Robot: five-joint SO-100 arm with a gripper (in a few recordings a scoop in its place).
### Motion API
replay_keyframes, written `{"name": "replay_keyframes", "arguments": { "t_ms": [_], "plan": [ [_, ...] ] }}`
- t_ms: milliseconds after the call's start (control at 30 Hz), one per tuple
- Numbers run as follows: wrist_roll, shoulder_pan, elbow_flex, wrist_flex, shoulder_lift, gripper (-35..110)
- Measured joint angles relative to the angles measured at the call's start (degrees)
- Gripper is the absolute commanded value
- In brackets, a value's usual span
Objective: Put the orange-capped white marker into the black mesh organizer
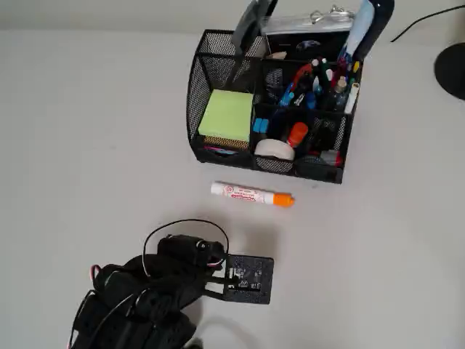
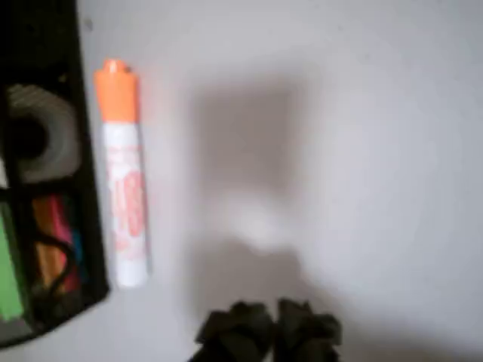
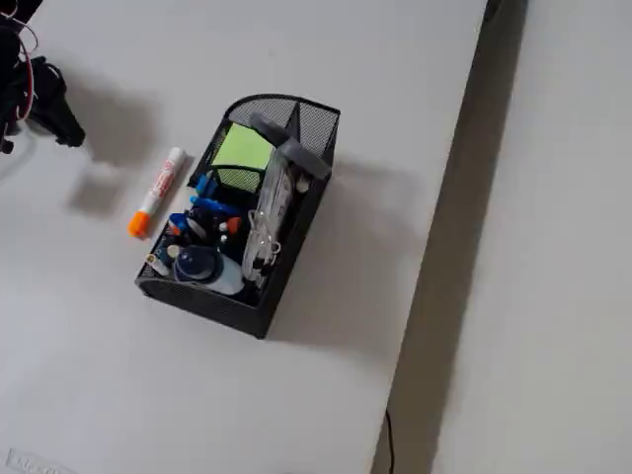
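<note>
Marker [image 1: 251, 195], orange-capped, lies on table [image 1: 87, 145] just beside black mesh organizer [image 1: 200, 80], which holds green sticky notes [image 1: 227, 115], tape roll [image 1: 275, 150] and pens [image 1: 316, 83]. Gripper [image 2: 270, 326] fingertips pressed together, empty, apart from marker.

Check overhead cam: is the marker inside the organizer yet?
No: the orange-capped white marker lies flat on the table, just in front of the black mesh organizer and outside it.
</note>
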Motion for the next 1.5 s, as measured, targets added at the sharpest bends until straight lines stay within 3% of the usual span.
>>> {"name": "replay_keyframes", "arguments": {
  "t_ms": [1500],
  "plan": [
    [-1.1,-1.6,0.0,0.0,0.0,0]
  ]
}}
